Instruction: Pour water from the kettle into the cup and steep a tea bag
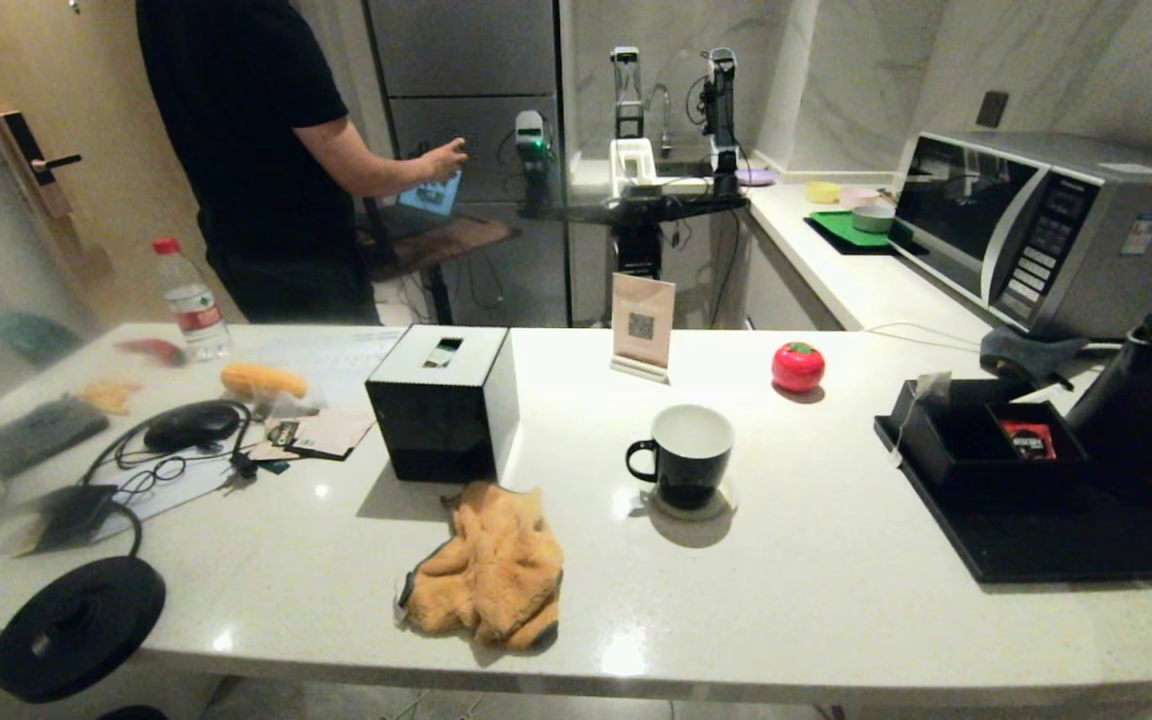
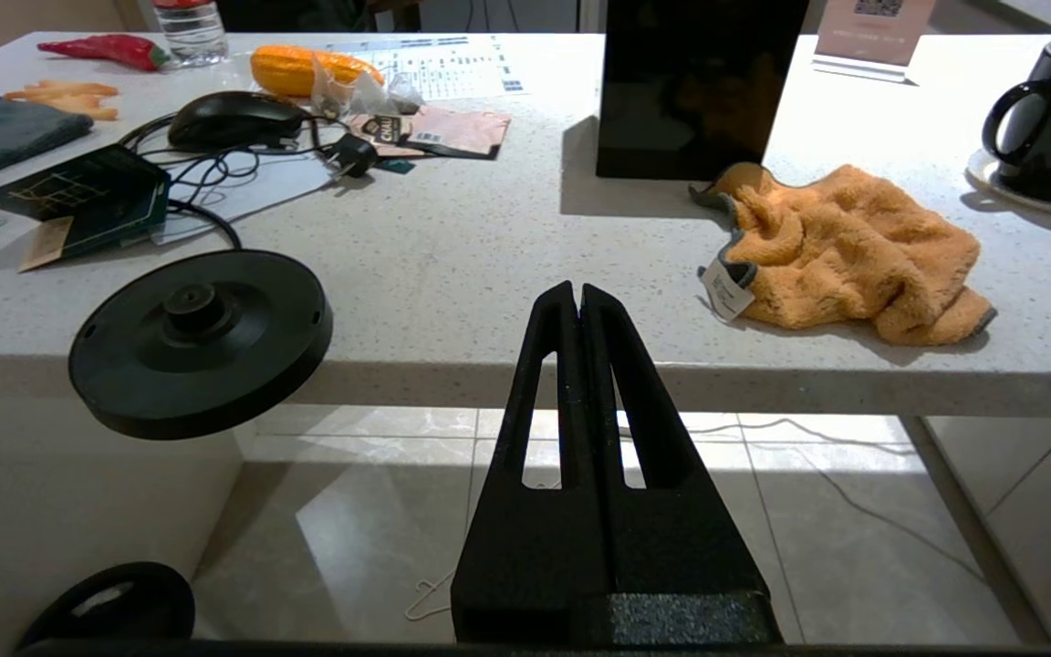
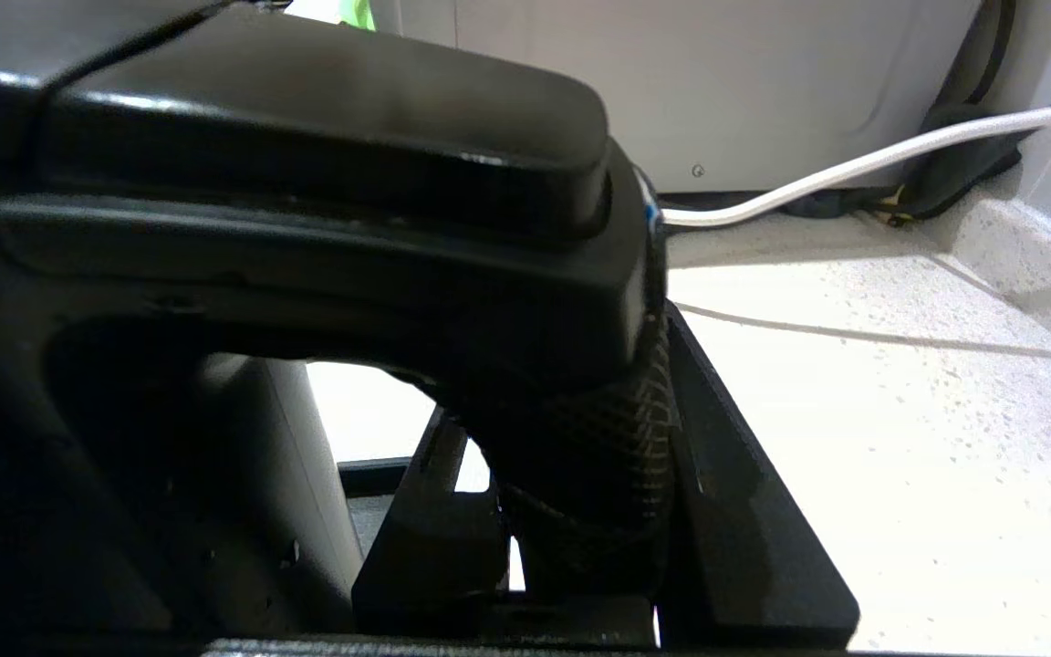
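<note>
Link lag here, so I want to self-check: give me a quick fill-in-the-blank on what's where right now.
1. The cup stands on a small ___.
2. The right gripper is closed around the kettle's ___.
3. The left gripper, fingers ___, hangs off the counter's front edge.

Missing: coaster; handle; shut

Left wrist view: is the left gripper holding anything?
No. The left gripper hangs shut on nothing, out beyond the counter edge and apart from the orange cloth.
</note>
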`<state>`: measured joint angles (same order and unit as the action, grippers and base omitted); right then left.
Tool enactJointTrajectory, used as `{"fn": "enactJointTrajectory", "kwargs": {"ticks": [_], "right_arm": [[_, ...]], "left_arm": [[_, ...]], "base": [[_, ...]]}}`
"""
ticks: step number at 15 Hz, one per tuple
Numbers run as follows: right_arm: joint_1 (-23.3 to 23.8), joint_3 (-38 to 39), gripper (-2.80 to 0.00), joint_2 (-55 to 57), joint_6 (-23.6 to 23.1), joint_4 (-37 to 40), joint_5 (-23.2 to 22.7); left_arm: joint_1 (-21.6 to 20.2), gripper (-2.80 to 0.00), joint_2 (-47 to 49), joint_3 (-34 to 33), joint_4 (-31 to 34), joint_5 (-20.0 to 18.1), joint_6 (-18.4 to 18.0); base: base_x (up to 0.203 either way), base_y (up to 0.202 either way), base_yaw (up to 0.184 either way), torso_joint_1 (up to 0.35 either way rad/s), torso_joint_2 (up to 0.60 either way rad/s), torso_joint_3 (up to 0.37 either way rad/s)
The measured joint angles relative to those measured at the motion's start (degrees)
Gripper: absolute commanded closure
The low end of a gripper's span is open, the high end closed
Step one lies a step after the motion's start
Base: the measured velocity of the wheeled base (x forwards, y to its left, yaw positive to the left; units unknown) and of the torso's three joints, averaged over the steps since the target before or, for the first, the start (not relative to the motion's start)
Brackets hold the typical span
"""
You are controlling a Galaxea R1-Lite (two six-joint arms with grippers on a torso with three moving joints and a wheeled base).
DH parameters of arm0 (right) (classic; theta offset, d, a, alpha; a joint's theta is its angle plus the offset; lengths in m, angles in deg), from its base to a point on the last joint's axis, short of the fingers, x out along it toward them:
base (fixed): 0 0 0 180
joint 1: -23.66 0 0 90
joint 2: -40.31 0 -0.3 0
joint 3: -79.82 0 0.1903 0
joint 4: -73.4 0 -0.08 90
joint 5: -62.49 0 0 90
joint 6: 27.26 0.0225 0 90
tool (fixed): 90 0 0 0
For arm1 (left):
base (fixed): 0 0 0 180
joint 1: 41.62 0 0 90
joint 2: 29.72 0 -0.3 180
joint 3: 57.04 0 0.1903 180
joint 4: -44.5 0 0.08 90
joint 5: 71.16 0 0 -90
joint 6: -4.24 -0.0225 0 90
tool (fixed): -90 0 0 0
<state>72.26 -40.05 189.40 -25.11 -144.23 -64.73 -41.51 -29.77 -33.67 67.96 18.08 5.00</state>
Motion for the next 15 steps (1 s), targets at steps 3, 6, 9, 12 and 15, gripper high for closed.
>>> {"fn": "enactJointTrajectory", "kwargs": {"ticks": [3,6,9,12,15], "right_arm": [[0.0,0.45,0.0,-0.98,0.97,1.04,0.02],[0.0,0.88,0.0,-2.29,1.57,1.41,-0.03],[0.02,2.5,0.0,-4.04,1.68,1.19,0.07],[0.0,4.16,0.0,-5.72,1.72,1.13,0.08],[-0.04,4.87,0.0,-7.1,1.78,1.41,0.18]], "left_arm": [[-0.01,0.0,0.0,0.0,0.0,-0.02,0.01],[-0.01,0.0,0.0,0.0,0.0,-0.02,0.01],[-0.01,0.0,0.0,0.0,0.0,0.0,-0.01],[-0.04,0.0,0.0,0.0,0.0,0.0,-0.01],[-0.01,0.0,0.0,0.02,0.0,-0.02,0.04]], "base": [[0.0,0.0,0.0,0.0,0.0,0.0],[0.0,0.0,0.0,0.0,0.0,0.0],[0.0,0.0,0.0,0.0,0.0,0.0],[0.0,0.0,0.0,0.0,0.0,0.0],[0.0,0.0,0.0,0.0,0.0,0.0]]}}
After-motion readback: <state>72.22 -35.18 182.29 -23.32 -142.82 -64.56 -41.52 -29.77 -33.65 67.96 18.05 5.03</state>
